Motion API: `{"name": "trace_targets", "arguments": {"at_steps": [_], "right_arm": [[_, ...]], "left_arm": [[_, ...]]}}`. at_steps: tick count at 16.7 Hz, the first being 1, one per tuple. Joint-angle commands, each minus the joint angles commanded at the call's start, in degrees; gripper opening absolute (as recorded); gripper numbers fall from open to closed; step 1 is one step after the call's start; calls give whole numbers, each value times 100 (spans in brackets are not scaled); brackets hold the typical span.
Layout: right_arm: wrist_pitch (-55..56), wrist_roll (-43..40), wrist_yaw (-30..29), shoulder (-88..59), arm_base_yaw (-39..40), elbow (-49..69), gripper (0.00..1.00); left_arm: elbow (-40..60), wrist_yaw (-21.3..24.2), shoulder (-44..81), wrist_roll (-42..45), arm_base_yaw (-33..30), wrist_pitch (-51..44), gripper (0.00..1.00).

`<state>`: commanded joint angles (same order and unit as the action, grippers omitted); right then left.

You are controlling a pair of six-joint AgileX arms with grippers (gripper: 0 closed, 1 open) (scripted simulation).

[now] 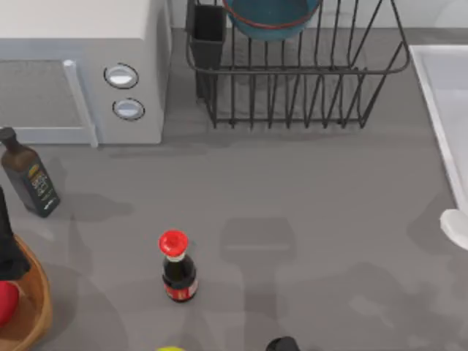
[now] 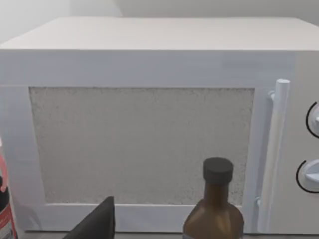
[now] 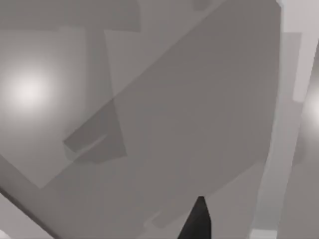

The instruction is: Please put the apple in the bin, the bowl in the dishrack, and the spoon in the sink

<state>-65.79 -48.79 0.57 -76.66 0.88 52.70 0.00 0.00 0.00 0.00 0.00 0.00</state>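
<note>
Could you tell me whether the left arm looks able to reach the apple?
Probably yes: the left arm hangs over the bin right beside the apple, with nothing between them.

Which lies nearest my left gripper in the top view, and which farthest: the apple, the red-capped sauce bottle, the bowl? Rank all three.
Left gripper, at the left edge over the bin.
1. Apple: in the bin, just below the gripper.
2. Red-capped sauce bottle: front centre-left of the table.
3. Bowl: in the dishrack, at the back.
</note>
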Motion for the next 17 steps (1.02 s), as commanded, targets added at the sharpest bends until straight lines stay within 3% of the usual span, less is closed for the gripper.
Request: {"name": "trace_targets", "arguments": {"at_steps": [4,8,17], "right_arm": [[-157,-71,2,-330,-29,362,0],[-654,-252,6,-1476,-153,1695,0],[-2293,-694,-3,-5336,-602,7282,0]], "left_arm": [[0,0,0,0,0,0,100],[0,0,0,0,0,0,100],[0,0,0,0,0,0,100]]}}
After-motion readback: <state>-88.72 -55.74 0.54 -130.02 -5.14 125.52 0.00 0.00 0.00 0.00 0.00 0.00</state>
